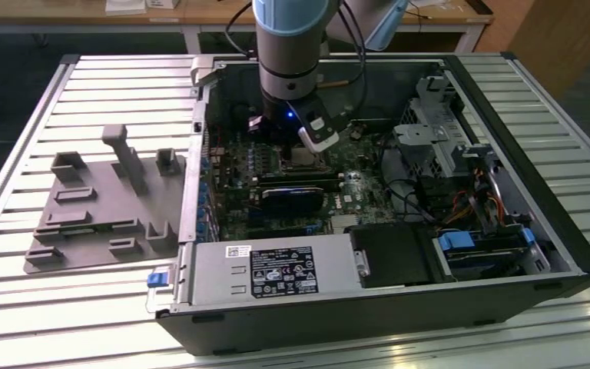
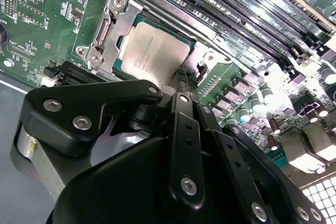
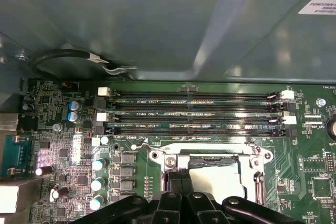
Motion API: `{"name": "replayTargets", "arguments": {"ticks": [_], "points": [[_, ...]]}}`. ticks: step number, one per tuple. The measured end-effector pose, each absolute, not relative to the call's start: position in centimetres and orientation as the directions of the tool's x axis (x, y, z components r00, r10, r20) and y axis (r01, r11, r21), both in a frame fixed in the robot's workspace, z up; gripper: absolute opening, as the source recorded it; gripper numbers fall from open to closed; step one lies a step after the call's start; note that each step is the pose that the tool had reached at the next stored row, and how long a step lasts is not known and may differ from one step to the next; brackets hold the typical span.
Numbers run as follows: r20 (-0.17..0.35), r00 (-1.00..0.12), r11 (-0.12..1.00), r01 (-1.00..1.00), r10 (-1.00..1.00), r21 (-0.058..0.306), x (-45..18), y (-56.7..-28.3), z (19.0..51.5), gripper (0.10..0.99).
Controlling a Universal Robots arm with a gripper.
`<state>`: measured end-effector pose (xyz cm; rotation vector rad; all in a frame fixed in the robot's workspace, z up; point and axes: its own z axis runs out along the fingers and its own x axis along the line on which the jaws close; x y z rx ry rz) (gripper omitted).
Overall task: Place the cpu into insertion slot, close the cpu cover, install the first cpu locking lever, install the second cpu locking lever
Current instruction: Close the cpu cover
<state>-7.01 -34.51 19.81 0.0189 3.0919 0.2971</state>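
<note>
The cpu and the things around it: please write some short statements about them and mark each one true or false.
1. The cpu lies in the insertion slot with its silvery top upward. True.
2. The gripper is above the grey fixture plate. False: it is inside the computer case, right at the cpu.
3. The long memory slots beside the insertion slot hold modules. False: in the first wrist view they are empty.
4. The grey fixture plate lies outside the case, on the exterior view's left. True.
</note>
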Motion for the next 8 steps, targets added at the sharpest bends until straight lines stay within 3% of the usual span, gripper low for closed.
{"name": "replayTargets", "arguments": {"ticks": [8], "points": [[-0.035, -0.999, 0.981, 0.009, 0.016, 0.192, -6.58, -34.48, 20.00, 0.102]]}}
